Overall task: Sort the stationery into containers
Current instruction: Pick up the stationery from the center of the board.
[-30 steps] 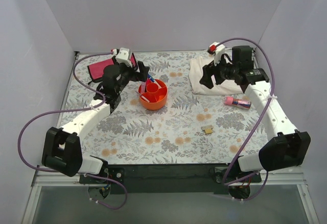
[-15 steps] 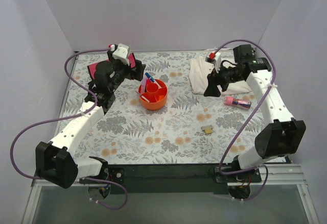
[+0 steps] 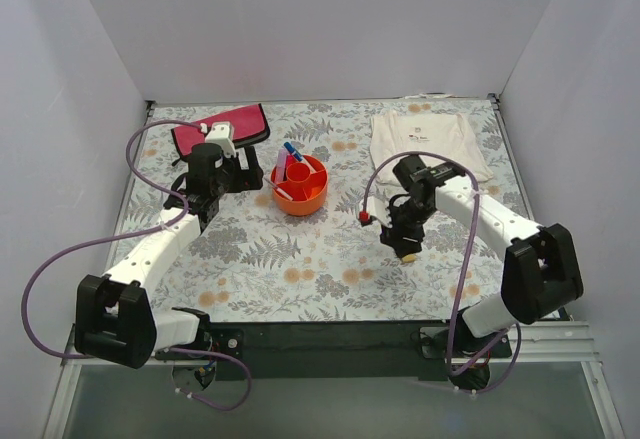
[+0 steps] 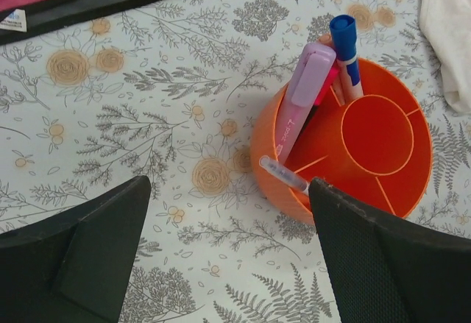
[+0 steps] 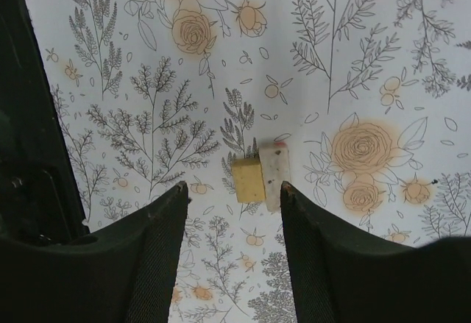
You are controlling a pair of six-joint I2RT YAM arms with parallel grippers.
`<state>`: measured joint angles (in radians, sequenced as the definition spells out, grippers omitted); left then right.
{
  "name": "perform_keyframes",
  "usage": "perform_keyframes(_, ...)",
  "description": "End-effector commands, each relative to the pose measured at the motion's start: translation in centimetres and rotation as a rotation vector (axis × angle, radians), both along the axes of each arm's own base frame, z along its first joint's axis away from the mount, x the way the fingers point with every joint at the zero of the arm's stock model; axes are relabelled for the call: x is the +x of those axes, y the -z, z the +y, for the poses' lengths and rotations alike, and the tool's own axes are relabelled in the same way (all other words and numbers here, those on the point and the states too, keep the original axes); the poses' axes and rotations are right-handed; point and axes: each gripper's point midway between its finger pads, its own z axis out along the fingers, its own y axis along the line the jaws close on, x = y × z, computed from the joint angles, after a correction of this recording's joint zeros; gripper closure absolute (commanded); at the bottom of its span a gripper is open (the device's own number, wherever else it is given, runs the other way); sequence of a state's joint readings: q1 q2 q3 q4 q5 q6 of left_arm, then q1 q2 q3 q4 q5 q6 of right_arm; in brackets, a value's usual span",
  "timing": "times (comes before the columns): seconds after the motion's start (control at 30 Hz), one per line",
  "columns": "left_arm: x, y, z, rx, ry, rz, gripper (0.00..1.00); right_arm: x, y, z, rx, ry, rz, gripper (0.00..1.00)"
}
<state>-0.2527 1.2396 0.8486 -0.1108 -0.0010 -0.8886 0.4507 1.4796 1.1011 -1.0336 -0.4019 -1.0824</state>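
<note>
Two arms have both moved. The right arm has swung away from the white cloth [image 3: 430, 139] at the back and come down toward the front of the table [image 3: 300, 279]. The right gripper [image 5: 233, 190] now hangs over the tan block [image 5: 249, 179]. Its fingers are partly open, one on each side of the block, and do not touch it. The left arm has pulled back from the orange tub [image 3: 300, 206]. The left gripper [image 4: 228, 213] is spread wide and holds nothing, a little way from the tub. This likely means the block is the next thing to be picked up. It would then have to be carried to the tub, which is well apart from it.

Counting from big to small, there is one white cloth, one red pouch [image 3: 222, 129] and one orange tub. In the tub stand one lilac highlighter [image 4: 302, 95] and one marker with a blue cap [image 4: 344, 40]. A bit of something pink shows between them, too hidden to name. One thin clear pen [image 4: 283, 174] leans at the near rim. One tan block lies on the table with a pale piece [image 5: 276, 176] touching its side. Whether those two are one thing cannot be told.
</note>
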Motion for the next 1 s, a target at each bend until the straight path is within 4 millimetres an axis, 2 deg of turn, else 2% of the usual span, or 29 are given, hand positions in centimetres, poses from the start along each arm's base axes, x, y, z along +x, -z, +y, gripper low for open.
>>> perform_keyframes(0.0, 0.0, -1.0, 1.0, 0.009, -0.038, -0.023, 0.13, 2.8, 1.0, 1.0, -0.044, -0.072, -0.16, 0.43)
perform_keyframes(0.07, 0.1, -1.3, 1.1, 0.017, -0.033, -0.031, 0.13, 3.3, 2.0, 1.0, -0.068, -0.064, -0.13, 0.45)
perform_keyframes(0.17, 0.2, -1.3, 1.1, 0.018, -0.027, -0.031, 0.14, 4.4, 2.3, 1.5, -0.076, -0.067, -0.135, 0.46)
perform_keyframes(0.3, 0.3, -1.0, 1.1, 0.015, -0.022, -0.024, 0.14, 5.4, 3.2, 0.9, -0.138, -0.069, -0.139, 0.46)
perform_keyframes(0.6, 0.7, -0.7, 1.2, 0.02, -0.019, -0.026, 0.14, 4.3, 4.6, -0.2, -0.177, -0.075, -0.118, 0.46)
perform_keyframes(0.97, 1.0, -0.3, 1.2, 0.017, -0.024, -0.022, 0.14, 2.6, 4.9, -0.2, -0.163, -0.092, -0.098, 0.46)
